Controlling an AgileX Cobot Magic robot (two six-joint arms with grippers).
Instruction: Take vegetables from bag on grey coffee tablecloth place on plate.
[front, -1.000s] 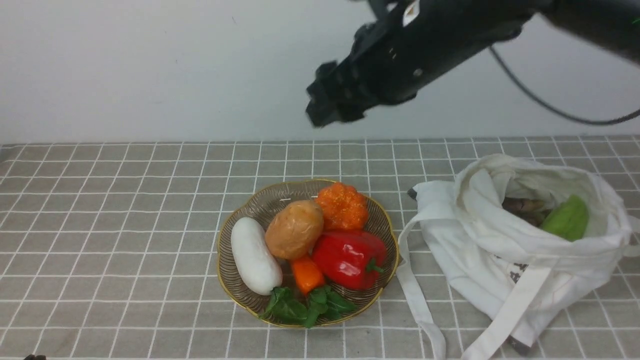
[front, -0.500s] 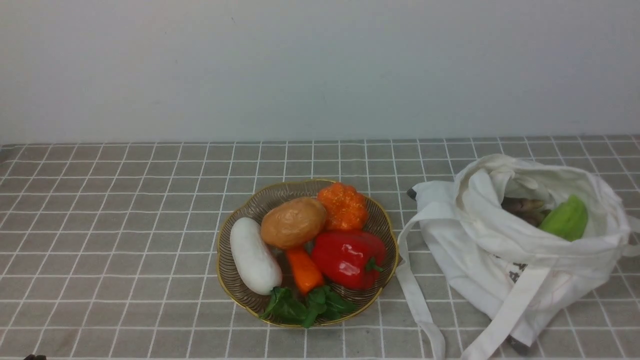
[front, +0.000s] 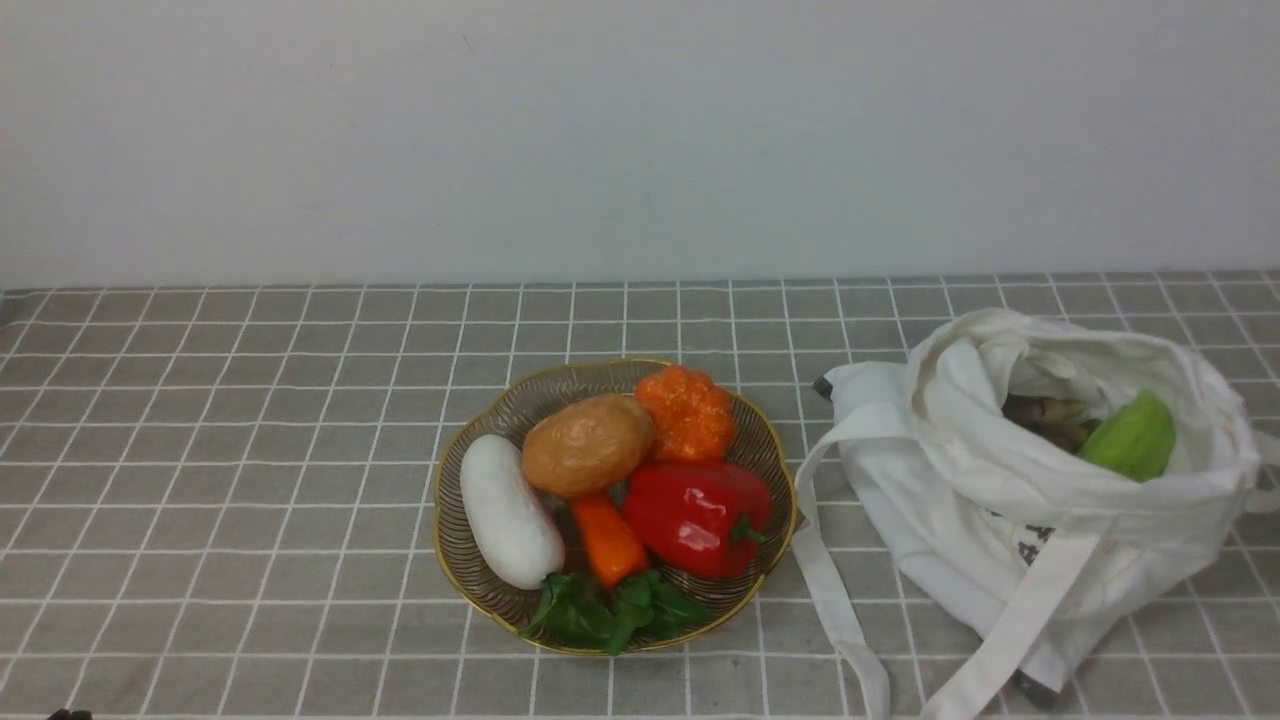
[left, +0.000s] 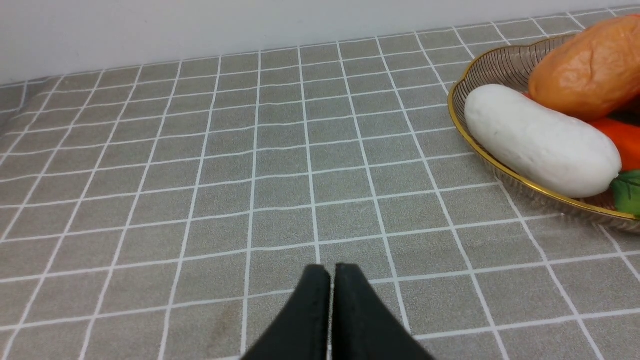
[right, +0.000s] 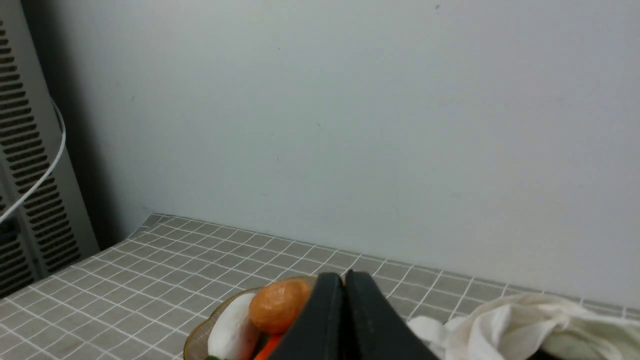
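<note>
- Grey coffee tablecloth (front: 250, 450) with thin white lines lies under everything in the front view; neither gripper's fingertips can be made out there.
- In that view, the plate (front: 460, 570) sits to the robot's left of the bag (front: 1000, 480) and holds 6 vegetables: white oblong (front: 508, 510), brown potato (front: 587, 445), orange pumpkin (front: 686, 412), red pepper (front: 698, 518), orange carrot (front: 608, 540) and leafy greens (front: 620, 612).
- The bag's open mouth shows a green gourd (front: 1132, 437) beside brownish stalks (front: 1045, 415); its flat straps trail onto the cloth.
- In the left wrist view, the left gripper (left: 327, 272) has its 2 fingertips pressed together, with bare cloth just beyond them; the plate is off to the side of that gripper, well apart from it, partly cropped.
- In the right wrist view, the right gripper (right: 344, 280) has its 2 fingertips pressed together, pinching nothing visible. They partly hide the plate, and the bag lies off to the opposite side of the fingertips from the white oblong.
</note>
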